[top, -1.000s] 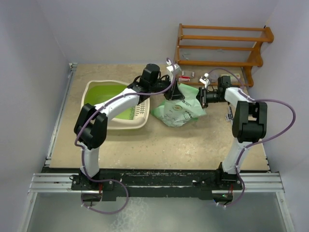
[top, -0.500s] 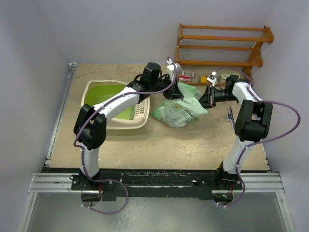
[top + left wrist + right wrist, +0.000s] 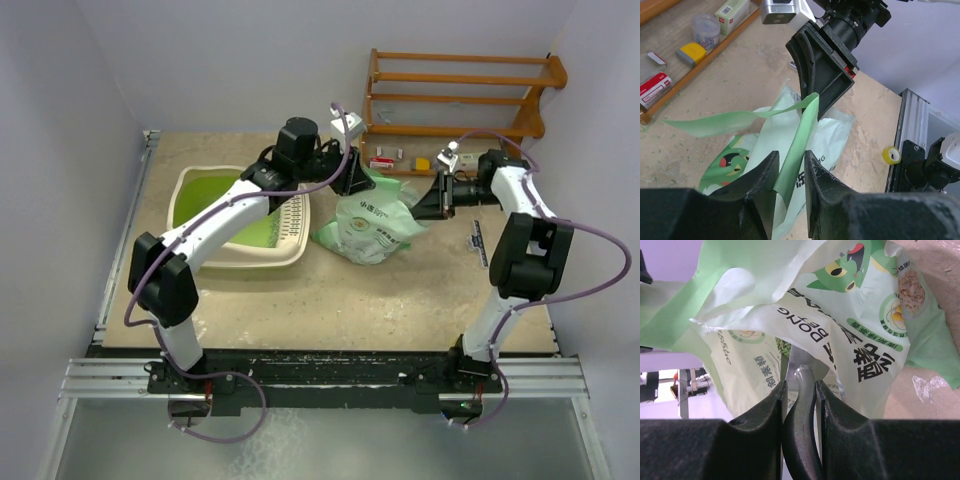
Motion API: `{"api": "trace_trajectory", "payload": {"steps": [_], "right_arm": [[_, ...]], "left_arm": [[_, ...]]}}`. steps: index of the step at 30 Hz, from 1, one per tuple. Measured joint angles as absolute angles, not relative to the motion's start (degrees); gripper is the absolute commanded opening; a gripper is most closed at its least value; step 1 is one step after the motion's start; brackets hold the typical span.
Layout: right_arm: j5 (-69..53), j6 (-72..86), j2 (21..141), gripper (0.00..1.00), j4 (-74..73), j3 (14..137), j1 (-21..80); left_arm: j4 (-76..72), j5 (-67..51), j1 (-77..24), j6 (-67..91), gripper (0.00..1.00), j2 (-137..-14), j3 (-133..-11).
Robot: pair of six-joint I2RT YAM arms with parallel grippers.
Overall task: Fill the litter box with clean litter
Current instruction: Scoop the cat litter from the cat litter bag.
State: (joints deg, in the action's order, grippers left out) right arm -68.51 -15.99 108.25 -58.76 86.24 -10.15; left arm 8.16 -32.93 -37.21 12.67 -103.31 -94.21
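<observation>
The litter box (image 3: pixel 262 262), cream with a lime-green inside, sits at the left of the table. A pale green printed bag (image 3: pixel 375 228) stands to its right. My left gripper (image 3: pixel 352 180) is opening around the bag's top edge, a green strip (image 3: pixel 792 150) between the jaws of the left gripper (image 3: pixel 791 156). My right gripper (image 3: pixel 432 197) is at the bag's right side. In the right wrist view the right gripper (image 3: pixel 800 385) is shut on a black scoop handle (image 3: pixel 801 430), and the metal blade (image 3: pixel 799 357) reaches into the bag's mouth. A little green litter (image 3: pixel 783 345) shows there.
A wooden rack (image 3: pixel 455 95) stands at the back right, with small boxes (image 3: pixel 383 160) on its bottom shelf. A dark tool (image 3: pixel 479 243) lies on the table near the right arm. A yellow tape roll (image 3: pixel 890 155) sits by the metal rail.
My left gripper has lifted the bag's top edge up and toward the left, pulling the mouth wider. My right gripper has shifted slightly right and back with the scoop.
</observation>
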Motion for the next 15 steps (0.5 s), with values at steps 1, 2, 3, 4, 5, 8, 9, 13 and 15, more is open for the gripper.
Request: {"api": "trace_trajectory", "payload": {"steps": [1, 2, 3, 4, 5, 8, 9, 13, 15], "right_arm": [[-68.5, -15.9, 107.9, 0.00, -58.9, 86.3, -10.4], [-68.5, -15.7, 107.5, 0.00, -59.2, 86.4, -10.8], [-68.6, -15.6, 107.2, 0.00, -59.5, 86.5, -11.0], [-68.6, -15.5, 107.0, 0.00, -59.8, 86.7, -11.3], [-68.5, -15.4, 106.6, 0.00, -60.1, 86.8, -11.7], [-68.4, -15.4, 105.6, 0.00, -61.3, 87.7, -12.7], [-68.4, -15.4, 105.3, 0.00, -61.8, 88.1, -13.0], [-68.2, -15.7, 103.7, 0.00, -63.5, 89.4, -14.7], [-68.0, -15.9, 103.0, 0.00, -64.6, 89.8, -15.5]], "left_arm": [[8.1, -32.6, -37.2, 12.7, 0.25, -102.4, -94.0], [8.2, -32.4, -37.2, 12.7, 0.25, -101.4, -93.8], [8.1, -32.2, -37.2, 12.6, 0.25, -100.8, -93.7], [7.9, -32.0, -37.2, 12.6, 0.25, -100.1, -93.5], [7.8, -31.6, -37.2, 12.6, 0.25, -99.5, -93.2], [7.8, -30.5, -37.2, 12.5, 0.25, -97.3, -92.1], [7.9, -30.1, -37.2, 12.4, 0.25, -96.6, -91.8], [8.0, -29.0, -37.2, 12.1, 0.25, -94.9, -91.5], [8.1, -28.3, -37.2, 11.5, 0.25, -94.1, -91.5]]}}
